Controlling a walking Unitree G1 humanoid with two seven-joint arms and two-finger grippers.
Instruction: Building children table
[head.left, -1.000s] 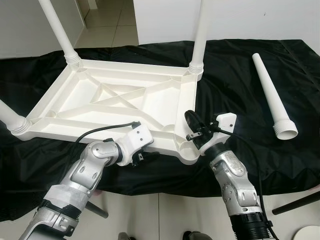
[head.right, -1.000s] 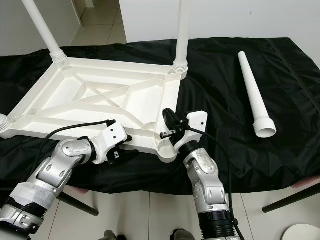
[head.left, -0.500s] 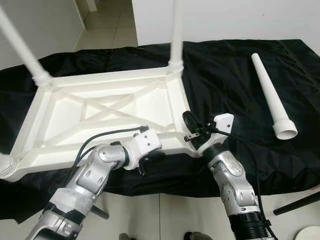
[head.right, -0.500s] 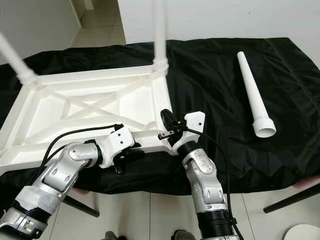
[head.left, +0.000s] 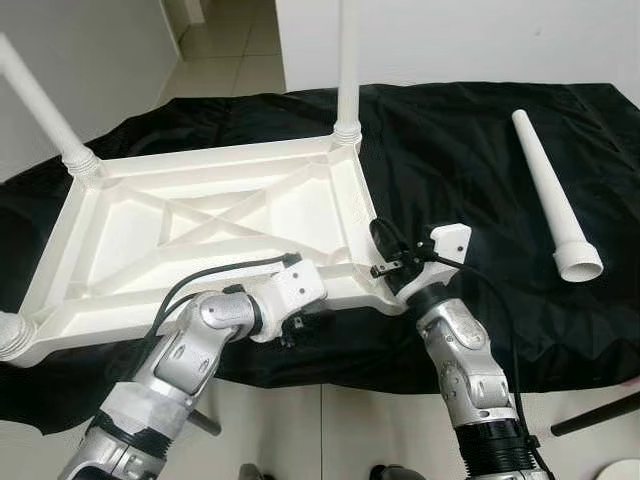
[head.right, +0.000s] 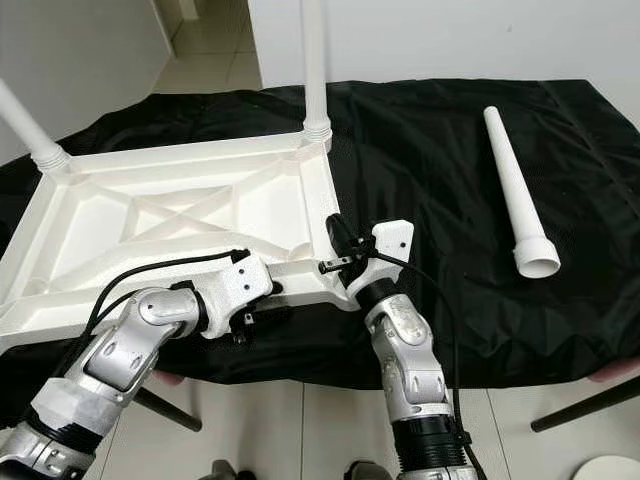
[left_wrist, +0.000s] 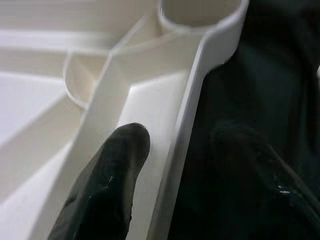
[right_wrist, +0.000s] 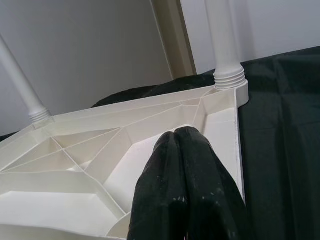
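A white plastic children's table top (head.left: 200, 225) lies upside down on a black cloth. Three white legs stand screwed into its corners, one at the far right corner (head.left: 347, 90). The near right corner socket (head.left: 388, 297) holds no leg. A loose white leg (head.left: 553, 190) lies on the cloth to the right. My left gripper (head.left: 303, 322) is open around the top's near rim (left_wrist: 187, 115), one finger (left_wrist: 117, 165) inside and one outside. My right gripper (head.left: 382, 240) is shut with nothing in it, its fingers (right_wrist: 182, 150) above the top's near right corner.
The black cloth (head.left: 470, 150) covers the work surface and hangs over its near edge. Tiled floor (head.left: 330, 430) lies below me. A dark stand leg (head.left: 600, 412) slants at the lower right. A white wall stands behind, and an open passage runs off at the back left.
The table top has swung and slid left, so its long side now runs more along the near edge. My left gripper moved right along the rim with it. The right gripper stayed put.
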